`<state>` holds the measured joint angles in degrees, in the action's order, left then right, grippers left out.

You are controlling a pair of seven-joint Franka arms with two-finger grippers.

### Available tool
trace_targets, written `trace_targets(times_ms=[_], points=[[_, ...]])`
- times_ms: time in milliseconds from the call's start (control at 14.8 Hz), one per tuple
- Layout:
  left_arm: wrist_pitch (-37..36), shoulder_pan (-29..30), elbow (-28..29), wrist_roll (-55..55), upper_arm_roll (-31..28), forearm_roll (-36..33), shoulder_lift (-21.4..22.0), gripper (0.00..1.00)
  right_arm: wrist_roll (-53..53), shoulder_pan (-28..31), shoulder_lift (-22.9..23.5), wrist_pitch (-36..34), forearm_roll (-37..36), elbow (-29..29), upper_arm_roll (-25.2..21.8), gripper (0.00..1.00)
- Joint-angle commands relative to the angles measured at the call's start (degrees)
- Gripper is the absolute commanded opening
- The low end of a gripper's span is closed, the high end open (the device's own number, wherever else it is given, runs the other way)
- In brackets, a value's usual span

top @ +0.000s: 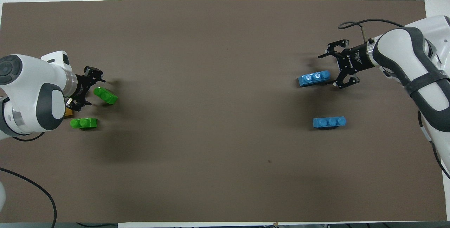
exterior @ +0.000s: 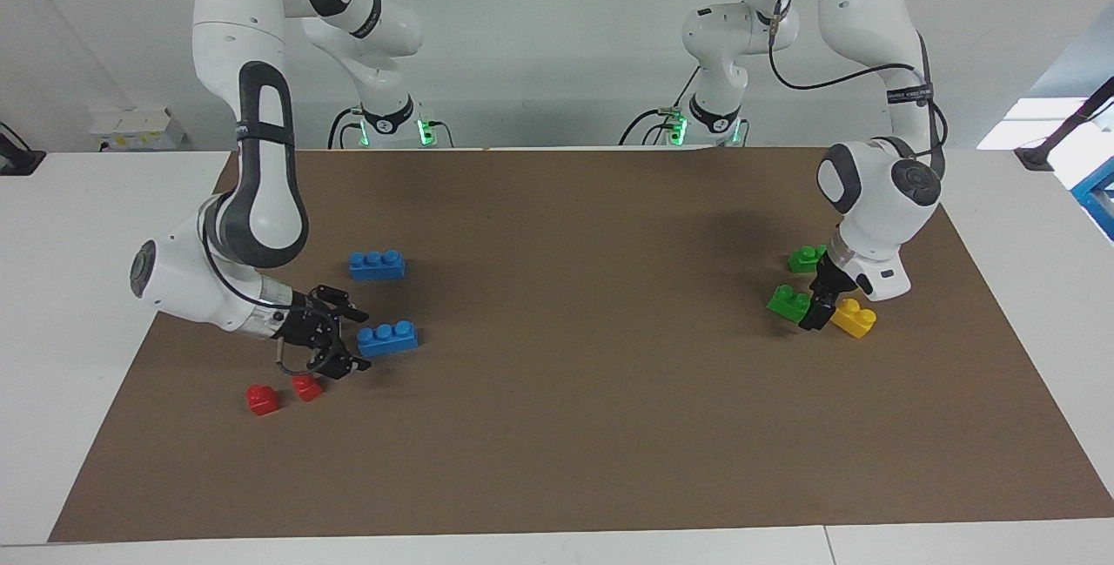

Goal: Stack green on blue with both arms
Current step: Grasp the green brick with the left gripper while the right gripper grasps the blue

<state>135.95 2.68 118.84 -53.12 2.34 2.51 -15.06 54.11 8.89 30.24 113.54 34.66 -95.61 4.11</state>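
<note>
I see my right hand (exterior: 359, 341) low over the table (exterior: 574, 426), fingers apart, just beside the end of the blue brick (exterior: 388, 338) that lies farther from the robots; nothing is gripped. The second blue brick (exterior: 377, 265) lies nearer the robots. Two red bricks (exterior: 283, 393) sit close by. At the left arm's end, my left hand (exterior: 816, 314) hangs with fingers apart at the farther green brick (exterior: 788, 302), between it and a yellow brick (exterior: 854, 318). The other green brick (exterior: 807, 258) lies nearer the robots.
</note>
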Motion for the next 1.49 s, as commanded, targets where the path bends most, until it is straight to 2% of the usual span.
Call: trace_targets(times_ms=[0, 406, 541, 609, 676, 812, 879, 1014, 1217, 1285, 1420], points=[[1.86, -1.18, 0.52, 0.47, -0.23, 1.27, -0.76, 1.0, -2.87, 0.17, -0.36, 1.86, 1.82, -1.77, 0.29, 1.0], [2.03, -1.19, 0.78, 0.74, -0.23, 1.27, -0.76, 0.98, -4.19, 0.08, -0.53, 4.85, 2.35, -3.7, 0.29, 1.0], [1.95, -1.19, 0.61, 0.74, -0.23, 1.27, -0.85, 0.93, -4.19, -0.01, -0.62, 5.99, 2.35, -4.23, 0.29, 1.0], [1.77, -1.19, 0.6, 0.82, -0.23, 1.27, -0.85, 0.86, -4.19, -0.01, -0.62, 6.08, 2.35, -4.4, 0.29, 1.0], [1.68, -1.19, 0.52, 0.74, -0.23, 1.27, -0.85, 0.67, -4.28, -0.01, -0.62, 6.34, 2.35, -4.41, 0.29, 1.0], [1.68, -1.8, 0.52, 0.91, -0.23, 1.27, -0.85, 0.16, -4.54, -0.01, -0.62, 7.22, 2.43, -5.19, 0.29, 1.0], [1.68, -1.89, 0.43, 1.09, -0.23, 1.27, -0.77, 0.0, -5.59, 0.08, -0.36, 7.31, 2.43, -5.28, 0.29, 0.99], [1.68, -1.89, 0.43, 1.09, -0.23, 1.27, -0.85, 0.0, -6.83, 0.08, -0.18, 7.66, 2.87, -5.72, 0.29, 0.99], [1.51, -1.8, 0.25, 1.09, -0.23, 1.27, -0.85, 0.0, -6.83, 0.43, -0.27, 7.05, 3.14, -5.73, 0.29, 0.91], [1.42, -1.8, 0.08, 1.09, -0.23, 1.27, -0.85, 0.0, -6.83, 0.6, -0.27, 6.96, 3.4, -5.73, 0.29, 0.86], [1.16, -1.8, -0.27, 1.09, -0.23, 1.27, -0.77, 0.0, -6.92, 0.61, -0.27, 6.79, 3.58, -5.46, 0.29, 0.65]])
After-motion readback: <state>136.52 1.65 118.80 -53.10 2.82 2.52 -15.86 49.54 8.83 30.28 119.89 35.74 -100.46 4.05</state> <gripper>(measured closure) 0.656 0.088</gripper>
